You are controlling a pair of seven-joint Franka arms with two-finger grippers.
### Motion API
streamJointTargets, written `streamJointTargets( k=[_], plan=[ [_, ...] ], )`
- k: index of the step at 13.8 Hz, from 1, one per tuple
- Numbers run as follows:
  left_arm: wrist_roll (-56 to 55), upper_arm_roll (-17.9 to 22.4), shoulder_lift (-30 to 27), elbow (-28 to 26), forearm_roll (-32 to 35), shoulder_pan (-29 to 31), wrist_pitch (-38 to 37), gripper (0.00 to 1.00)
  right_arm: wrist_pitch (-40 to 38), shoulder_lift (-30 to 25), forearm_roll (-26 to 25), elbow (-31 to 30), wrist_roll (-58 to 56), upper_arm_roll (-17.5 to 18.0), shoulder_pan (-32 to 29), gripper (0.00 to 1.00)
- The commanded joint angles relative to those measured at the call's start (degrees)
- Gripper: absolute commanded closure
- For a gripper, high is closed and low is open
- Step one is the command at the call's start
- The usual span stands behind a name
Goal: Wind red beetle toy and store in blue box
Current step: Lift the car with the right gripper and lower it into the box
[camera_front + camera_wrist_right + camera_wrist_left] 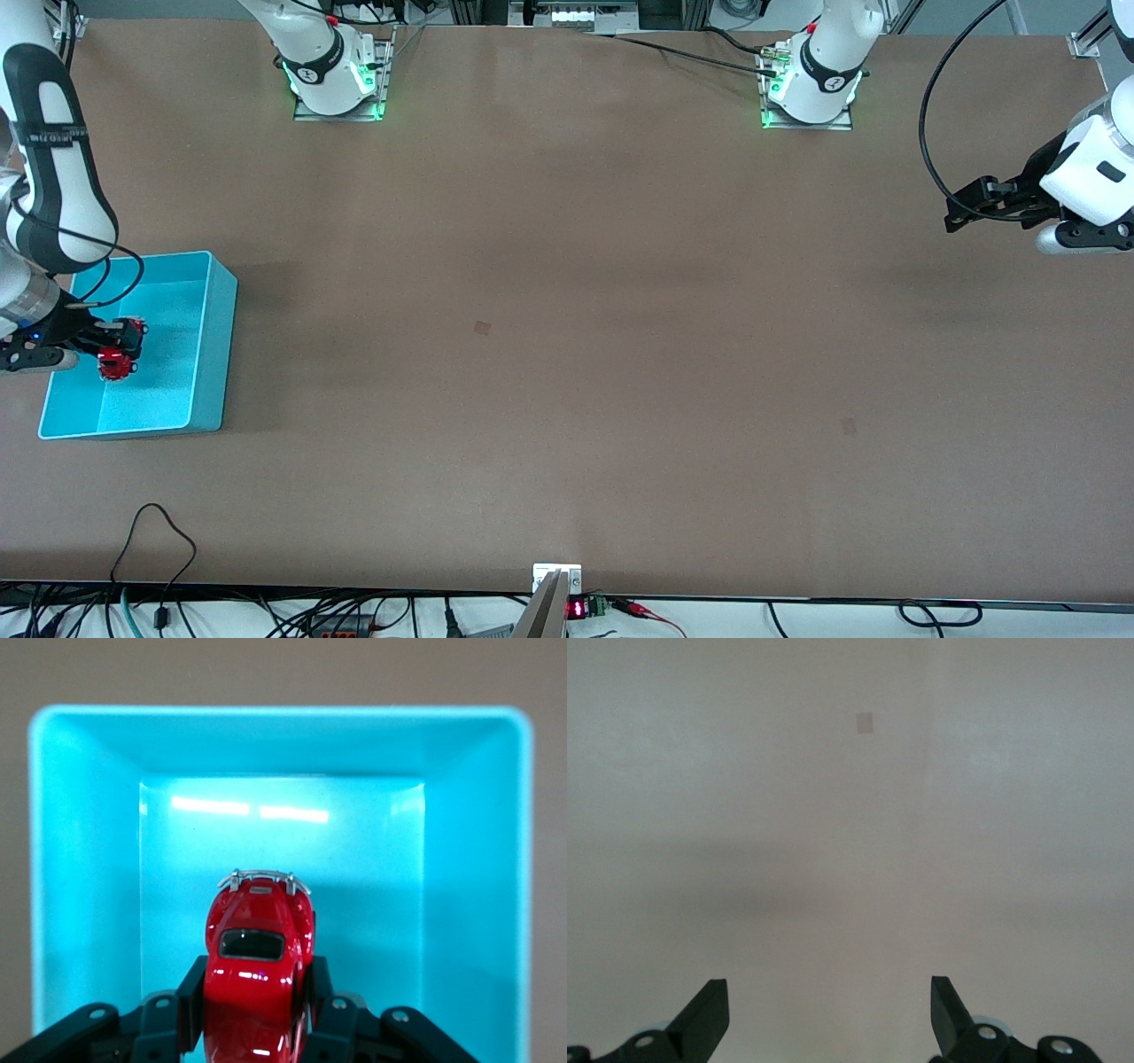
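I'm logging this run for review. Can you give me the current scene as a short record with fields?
stage: storing the toy, not yet released
right gripper: shut on the red beetle toy, over the blue box
blue box: at the right arm's end of the table, nothing seen lying on its floor
left gripper: open, holding nothing, waiting over bare table at the left arm's end

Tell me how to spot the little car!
Find the blue box at the right arm's end of the table. Over its floor, the right hand grips the red beetle toy. It's the only shiny red thing there, tiny, rounded, with silvery trim.
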Motion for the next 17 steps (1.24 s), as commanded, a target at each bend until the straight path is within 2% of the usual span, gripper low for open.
streamJointTargets(
  k=[1,3,5,8,10,11,12,13,17],
  plan=[
    [-0.3,0.3,1.0,2.0,-1.0,-0.2,-1.3,0.0,-1.2,3.3,3.3,2.8,1.5,0.8,0.0,1.0],
    [-0.3,0.3,1.0,2.1,-1.1,-0.2,-1.3,0.0,-1.2,4.6,5.4,2.8,1.8,0.8,-0.1,0.99],
    [-0.3,0.3,1.0,2.1,-1.0,-0.1,-1.3,0.0,-0.5,6.0,4.9,2.7,1.1,0.8,-0.2,0.98],
    [-0.3,0.3,1.0,2.1,-1.0,-0.2,-1.3,0.0,2.1,7.3,4.7,2.0,-0.9,0.8,-0.1,0.88],
    [-0.3,0.3,1.0,2.0,-1.0,-0.1,-1.3,0.0,3.9,8.1,4.6,2.0,-1.9,0.8,0.2,0.7],
    [-0.3,0.3,1.0,2.1,-1.0,-0.1,-1.5,0.0,4.0,8.1,4.7,2.0,-2.3,0.8,0.4,0.47],
    [-0.3,0.3,1.0,2.1,-1.0,-0.2,-1.5,0.0,4.1,8.1,4.8,2.0,-2.3,0.8,0.7,0.16],
    [-0.3,0.3,1.0,2.1,-1.0,-0.2,-1.5,0.0,4.2,8.0,4.7,2.0,-2.6,0.8,0.6,0.0],
    [-0.3,0.3,1.0,2.1,-1.1,-0.2,-1.5,0.0,3.5,5.6,5.1,2.1,-4.6,0.8,0.4,0.0]
  ],
)
